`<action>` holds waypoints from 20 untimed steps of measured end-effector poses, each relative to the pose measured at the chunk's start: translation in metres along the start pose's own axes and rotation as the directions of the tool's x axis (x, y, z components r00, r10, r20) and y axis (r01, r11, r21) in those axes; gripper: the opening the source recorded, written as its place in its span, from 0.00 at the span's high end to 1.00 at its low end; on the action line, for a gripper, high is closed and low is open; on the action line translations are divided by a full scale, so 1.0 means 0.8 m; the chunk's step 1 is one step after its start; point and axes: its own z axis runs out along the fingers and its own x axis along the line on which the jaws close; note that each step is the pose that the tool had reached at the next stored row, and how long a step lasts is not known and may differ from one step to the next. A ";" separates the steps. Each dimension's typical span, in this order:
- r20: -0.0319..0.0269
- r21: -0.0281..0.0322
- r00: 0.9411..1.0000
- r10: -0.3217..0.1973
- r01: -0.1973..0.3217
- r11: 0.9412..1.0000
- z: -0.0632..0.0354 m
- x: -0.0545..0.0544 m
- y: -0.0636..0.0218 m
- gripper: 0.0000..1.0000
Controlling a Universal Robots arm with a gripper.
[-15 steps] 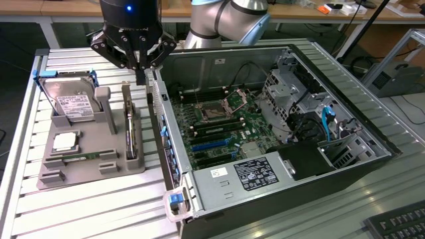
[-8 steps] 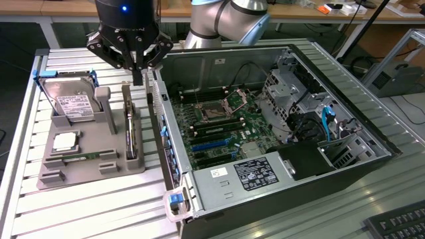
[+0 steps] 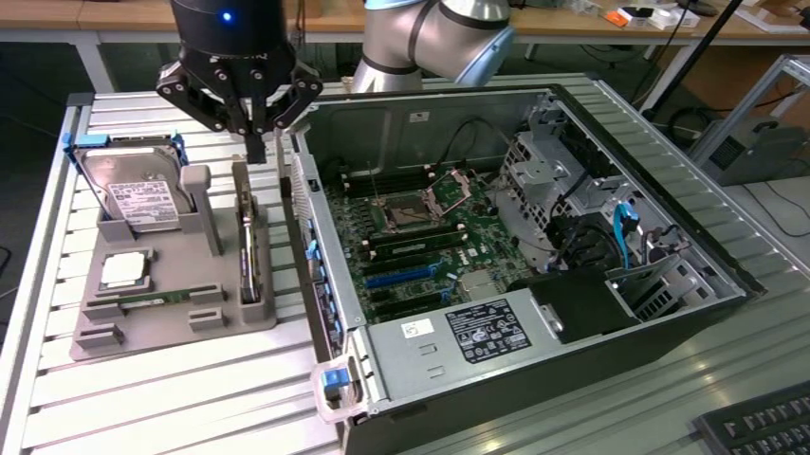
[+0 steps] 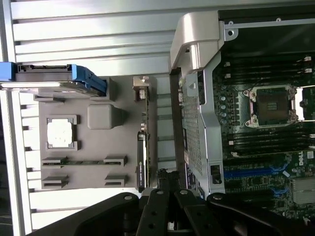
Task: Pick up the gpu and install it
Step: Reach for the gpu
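The gpu point(image 3: 248, 242) stands on edge in a slot of the grey holder point(image 3: 152, 332), beside the open computer case point(image 3: 532, 332). It is a thin dark card with a silver bracket at its far end. My gripper point(image 3: 257, 147) hangs just above that far end with its fingers shut and nothing between them. In the wrist view the gpu point(image 4: 141, 162) runs along the holder point(image 4: 93, 142), and the gripper point(image 4: 165, 178) sits close to its dark end, near the case wall. The motherboard's blue slots point(image 3: 405, 275) lie bare inside the case.
On the holder also rest a silver hard drive point(image 3: 137, 194) in a blue caddy, a processor chip point(image 3: 123, 270) and a green RAM stick point(image 3: 146, 301). The case's tall side wall point(image 3: 303, 218) rises right next to the gpu. A keyboard point(image 3: 760, 427) lies at the exterior view's lower right.
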 end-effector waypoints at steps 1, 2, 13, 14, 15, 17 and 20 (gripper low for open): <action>0.000 0.000 1.000 0.000 0.000 1.000 0.000 0.001 0.000 0.89; 0.000 0.000 1.000 0.000 0.000 1.000 0.000 0.002 0.000 0.89; 0.000 0.000 1.000 0.000 0.000 1.000 0.001 0.011 -0.001 0.89; 0.000 0.000 1.000 0.000 0.000 1.000 0.001 0.012 -0.001 0.89; 0.000 0.000 1.000 0.000 0.000 1.000 0.001 0.012 -0.001 0.89; 0.000 0.000 1.000 0.000 0.000 1.000 0.001 0.014 -0.001 0.89; 0.000 0.000 1.000 0.000 0.000 1.000 0.001 0.015 -0.001 0.89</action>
